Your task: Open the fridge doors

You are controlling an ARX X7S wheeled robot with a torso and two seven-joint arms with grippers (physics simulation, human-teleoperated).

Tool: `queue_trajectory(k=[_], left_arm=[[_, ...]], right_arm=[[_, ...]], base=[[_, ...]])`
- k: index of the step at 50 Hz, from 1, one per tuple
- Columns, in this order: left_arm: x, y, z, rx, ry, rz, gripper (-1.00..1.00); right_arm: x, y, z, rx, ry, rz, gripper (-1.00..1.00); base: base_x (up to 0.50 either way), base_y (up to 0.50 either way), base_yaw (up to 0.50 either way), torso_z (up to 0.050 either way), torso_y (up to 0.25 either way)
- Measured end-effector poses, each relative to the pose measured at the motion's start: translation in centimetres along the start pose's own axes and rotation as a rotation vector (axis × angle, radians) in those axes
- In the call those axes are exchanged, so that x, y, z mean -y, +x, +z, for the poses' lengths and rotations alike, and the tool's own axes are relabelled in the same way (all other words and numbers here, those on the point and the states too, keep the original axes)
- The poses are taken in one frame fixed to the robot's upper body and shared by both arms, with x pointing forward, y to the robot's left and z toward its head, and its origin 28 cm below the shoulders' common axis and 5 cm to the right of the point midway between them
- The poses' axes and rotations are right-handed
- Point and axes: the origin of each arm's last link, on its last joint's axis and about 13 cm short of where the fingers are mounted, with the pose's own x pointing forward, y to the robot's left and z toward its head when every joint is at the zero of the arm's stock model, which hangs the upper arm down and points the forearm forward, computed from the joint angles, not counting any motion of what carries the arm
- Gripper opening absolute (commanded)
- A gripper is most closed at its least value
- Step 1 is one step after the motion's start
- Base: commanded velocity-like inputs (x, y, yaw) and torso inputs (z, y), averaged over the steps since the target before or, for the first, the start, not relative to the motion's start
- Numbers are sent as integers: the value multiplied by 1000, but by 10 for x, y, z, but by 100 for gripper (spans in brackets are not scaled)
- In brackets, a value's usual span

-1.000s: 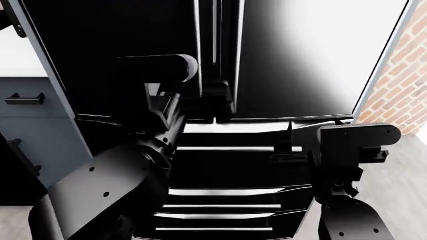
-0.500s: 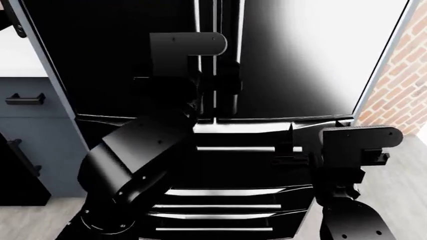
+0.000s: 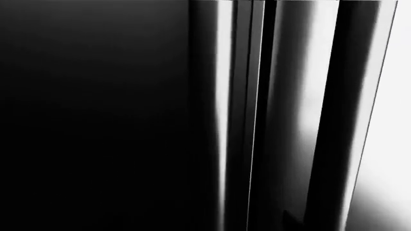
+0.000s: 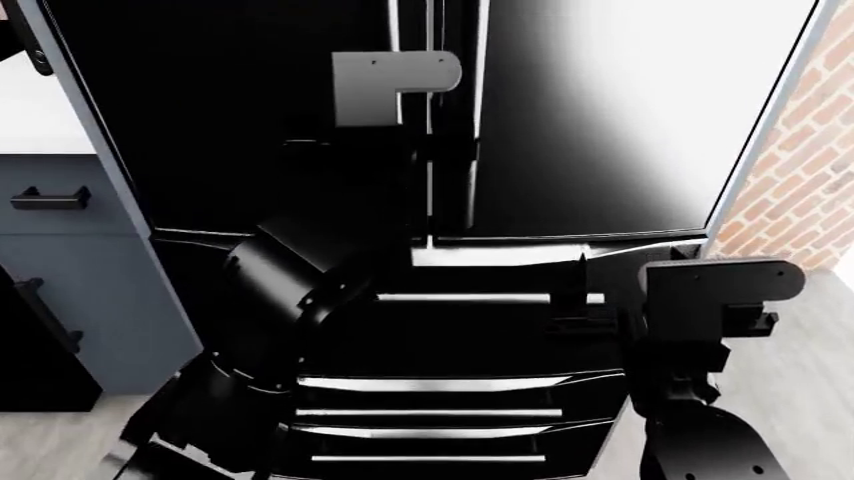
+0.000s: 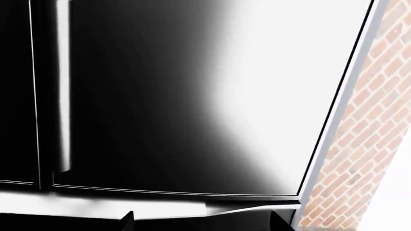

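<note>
Reaching: left end effector [image 4: 434, 150] at fridge doors [image 4: 601, 120] handles; grip state unclear.

Kitchen: fridge doors [image 4: 601, 120], grey-blue cabinets [image 4: 60, 250], brick wall [image 4: 801, 190].

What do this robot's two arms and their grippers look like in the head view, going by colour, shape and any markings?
Both arms are glossy black with rounded, bulky link shells dotted with small screw holes. The left arm carries a pale grey L-shaped bracket near its wrist; the right arm has a similar dark grey one. No cables or lettering show. The grippers cannot be made out.
</note>
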Motion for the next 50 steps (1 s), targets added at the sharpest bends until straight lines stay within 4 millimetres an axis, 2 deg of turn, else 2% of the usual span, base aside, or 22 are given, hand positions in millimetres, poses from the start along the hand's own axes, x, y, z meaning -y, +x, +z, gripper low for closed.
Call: queue_trajectory(k=[17,39,40,50], left_arm=[[5,27,-5,-16,3,42,100],[6,46,-12,-20,16,74,100],[6,46,-12,-20,16,76,-100],[9,48,-13,-14,-10,49,-100]], right_arm=[[0,-1,-2,-8,3,3,100],[-1,-2,-5,-21,-1,8,100],[-1,-2,-5,-21,-1,8,100],[-1,-2,-6,-26,-2,10,100]], base=[[0,0,0,0,0],[0,0,0,0,0],[0,0,0,0,0],[0,0,0,0,0]])
